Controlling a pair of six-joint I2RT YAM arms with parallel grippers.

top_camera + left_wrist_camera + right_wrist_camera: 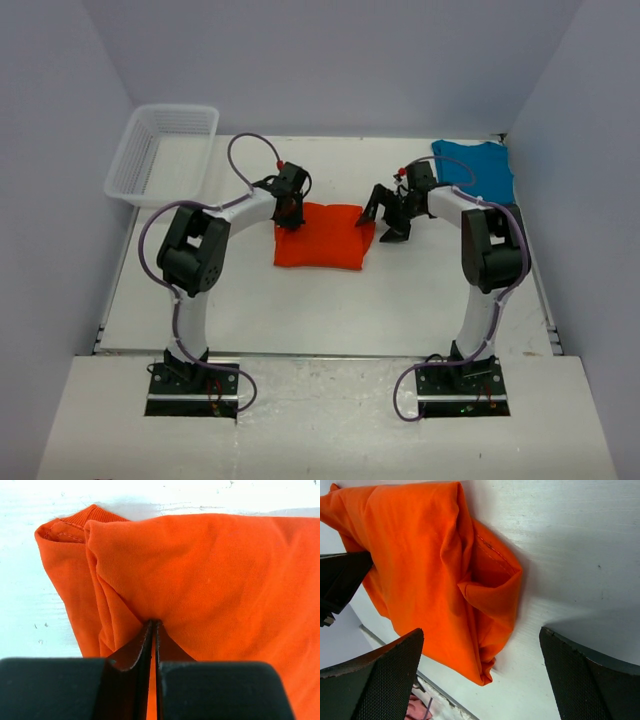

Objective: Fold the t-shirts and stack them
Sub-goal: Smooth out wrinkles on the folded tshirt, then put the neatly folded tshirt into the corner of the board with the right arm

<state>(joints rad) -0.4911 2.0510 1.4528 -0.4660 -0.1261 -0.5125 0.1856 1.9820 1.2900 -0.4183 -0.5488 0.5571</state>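
Both arms bend inward over the table [300, 310] toward frame centre. The left claw [289, 218] points down at the upper-left edge of the folded orange-red t-shirt [322, 240], pinched tight on a fold of its cloth, while the right claw [382, 225] sits low at the shirt's right edge, jaws spread wide, gripping nothing. The teal-blue t-shirt [478, 168] lies at upper right, just above the right arm, and the white mesh basket [160, 150] is at upper left.

1 orange t-shirt [320, 240], 1 teal t-shirt [478, 168], and seemingly 1 white basket [125, 165].
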